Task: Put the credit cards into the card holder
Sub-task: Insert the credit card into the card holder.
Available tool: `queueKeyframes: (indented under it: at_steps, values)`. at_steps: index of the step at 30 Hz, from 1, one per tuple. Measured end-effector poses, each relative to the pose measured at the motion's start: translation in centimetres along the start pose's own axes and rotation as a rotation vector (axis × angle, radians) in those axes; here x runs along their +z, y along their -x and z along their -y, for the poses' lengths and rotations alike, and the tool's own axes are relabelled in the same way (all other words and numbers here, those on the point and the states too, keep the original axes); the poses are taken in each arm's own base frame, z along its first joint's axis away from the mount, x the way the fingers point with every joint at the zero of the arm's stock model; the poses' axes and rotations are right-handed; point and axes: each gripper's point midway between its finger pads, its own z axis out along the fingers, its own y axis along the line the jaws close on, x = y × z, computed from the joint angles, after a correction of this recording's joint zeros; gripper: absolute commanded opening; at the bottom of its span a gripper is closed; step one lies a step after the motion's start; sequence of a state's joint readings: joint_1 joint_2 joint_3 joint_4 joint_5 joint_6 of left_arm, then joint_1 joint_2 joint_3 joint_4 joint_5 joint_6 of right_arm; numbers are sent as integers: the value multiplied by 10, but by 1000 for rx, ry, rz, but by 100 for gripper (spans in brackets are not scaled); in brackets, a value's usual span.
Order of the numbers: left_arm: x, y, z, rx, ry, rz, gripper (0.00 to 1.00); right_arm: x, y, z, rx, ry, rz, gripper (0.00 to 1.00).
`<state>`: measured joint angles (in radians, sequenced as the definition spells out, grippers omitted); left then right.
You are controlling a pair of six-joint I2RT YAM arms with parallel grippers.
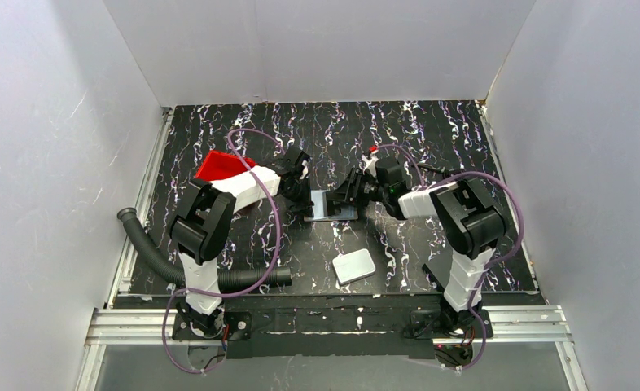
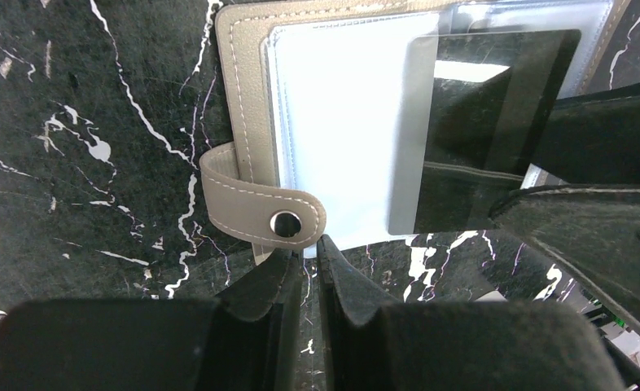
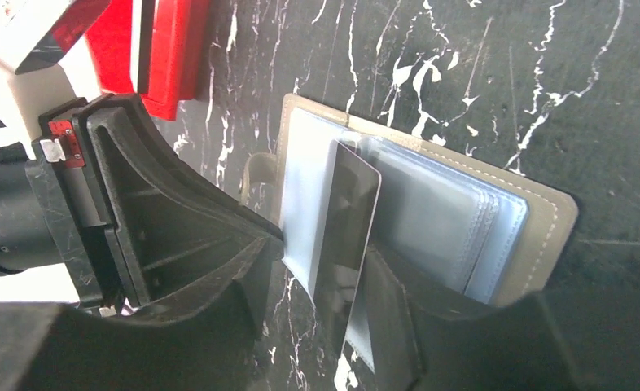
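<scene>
The card holder (image 1: 333, 205) lies open on the black marbled table, grey-brown with clear sleeves (image 2: 341, 130) and a snap strap (image 2: 260, 208); it also shows in the right wrist view (image 3: 545, 220). My left gripper (image 2: 309, 248) is shut at the holder's near edge beside the strap, and sits left of the holder in the top view (image 1: 307, 205). A glossy credit card (image 3: 348, 236) stands tilted over the sleeves, its far end against them, and it shows in the left wrist view too (image 2: 463, 98). My right gripper (image 3: 329, 273) straddles it with a gap on the left; the card leans on the right finger (image 3: 394, 326).
A thick white rounded slab (image 1: 354, 265) lies near the front, right of centre. A red tray (image 1: 219, 165) sits behind my left arm and shows in the right wrist view (image 3: 170, 49). A black corrugated hose (image 1: 211, 278) runs along the front left. White walls enclose the table.
</scene>
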<state>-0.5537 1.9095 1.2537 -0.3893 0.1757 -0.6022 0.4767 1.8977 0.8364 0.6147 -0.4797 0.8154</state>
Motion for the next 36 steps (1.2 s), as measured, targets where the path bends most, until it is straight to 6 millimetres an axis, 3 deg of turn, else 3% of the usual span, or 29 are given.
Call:
queueKeyframes:
  at_steps: [10, 20, 24, 29, 33, 36]
  values:
    - [-1, 0, 0, 4, -1, 0, 11, -10, 6, 4, -94, -114, -45, 63]
    - [0, -2, -1, 5, -2, 2, 11, 5, -7, -6, -121, -100, -75, 51]
    - [-6, -5, -3, 9, -1, 2, 22, 18, -25, -16, -108, -86, -96, 52]
    - [-22, -1, 2, 23, -18, 29, 30, 16, -22, -12, -119, -101, -105, 54]
    - [-37, 8, 6, 23, -42, 73, 24, 16, -21, -12, -130, -101, -107, 54]
    - [-38, 12, 1, 11, -40, 82, 17, 16, -21, -12, -131, -98, -109, 48]
